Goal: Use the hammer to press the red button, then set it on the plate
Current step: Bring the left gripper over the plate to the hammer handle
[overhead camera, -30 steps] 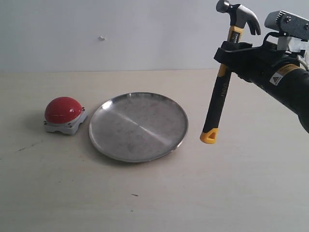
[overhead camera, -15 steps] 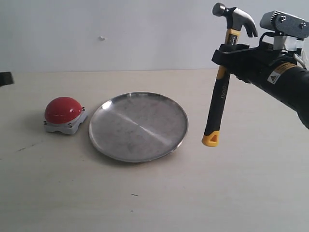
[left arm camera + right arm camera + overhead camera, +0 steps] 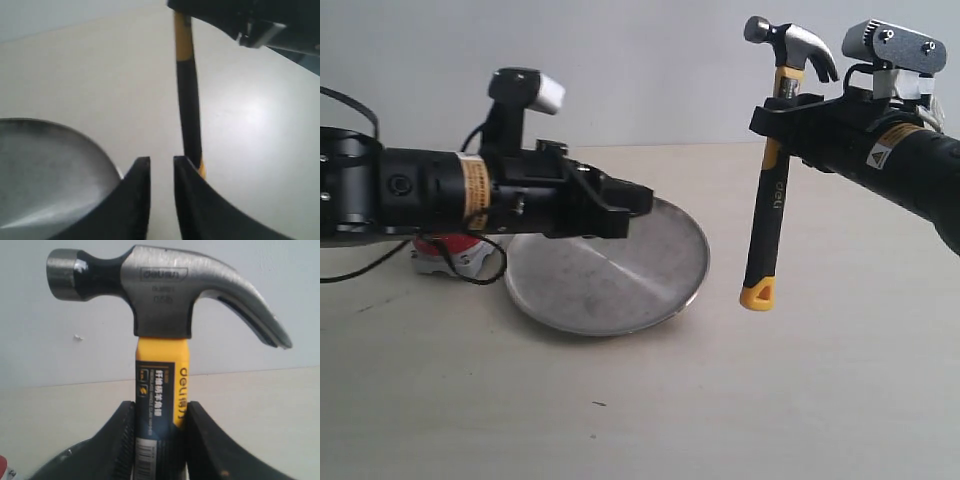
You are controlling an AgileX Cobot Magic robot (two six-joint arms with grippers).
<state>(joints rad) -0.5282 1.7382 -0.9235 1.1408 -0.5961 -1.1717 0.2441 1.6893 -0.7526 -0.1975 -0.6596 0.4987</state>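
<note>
My right gripper (image 3: 778,118) is shut on the hammer (image 3: 768,215) just below its head and holds it upright in the air, right of the plate. The steel head (image 3: 165,290) points up and the yellow end (image 3: 757,294) hangs low. The silver plate (image 3: 630,285) lies at mid-table. My left gripper (image 3: 642,205) reaches over the plate toward the hammer, its fingers a narrow gap apart with nothing between them. In the left wrist view the black handle (image 3: 190,115) stands just beyond the gripper (image 3: 161,162). The red button (image 3: 448,250) is mostly hidden behind the left arm.
The light table (image 3: 720,400) extends in front of and to the right of the plate. A pale wall (image 3: 640,70) rises behind the table. The left arm's body (image 3: 430,190) spans the left half of the exterior view, with a cable hanging beneath it.
The left arm has swung in from the left over the button and plate toward the hammer. The right gripper has shifted the hammer slightly left and lower.
</note>
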